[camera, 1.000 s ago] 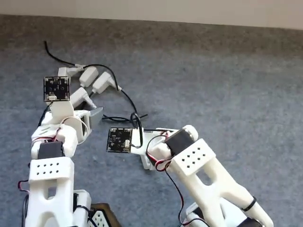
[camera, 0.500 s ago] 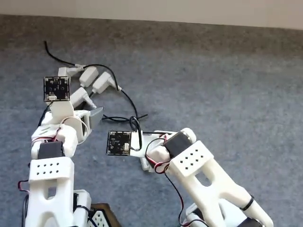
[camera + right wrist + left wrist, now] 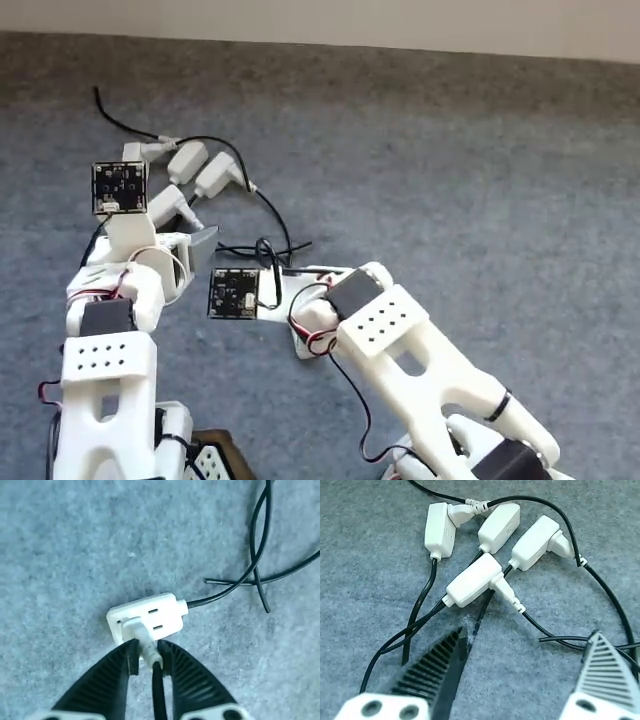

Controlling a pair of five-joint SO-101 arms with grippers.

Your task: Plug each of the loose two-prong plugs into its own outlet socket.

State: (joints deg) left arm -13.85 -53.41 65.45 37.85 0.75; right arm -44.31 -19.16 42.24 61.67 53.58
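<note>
On the grey carpet (image 3: 480, 180), the right end effector (image 3: 146, 655) pinches a plug (image 3: 137, 630) at a socket (image 3: 162, 612). The left end effector (image 3: 529, 637) hangs spread.

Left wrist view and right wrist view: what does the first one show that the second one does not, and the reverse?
Left wrist view: four white connectors bunched together, black cords crossing between them, and the open left end effector over the carpet, holding nothing.

Right wrist view: a single socket lying flat, with the right end effector shut on a plug on the socket's broad slotted face. How deep the prongs sit I cannot tell.

Both: grey carpet and black cords.
</note>
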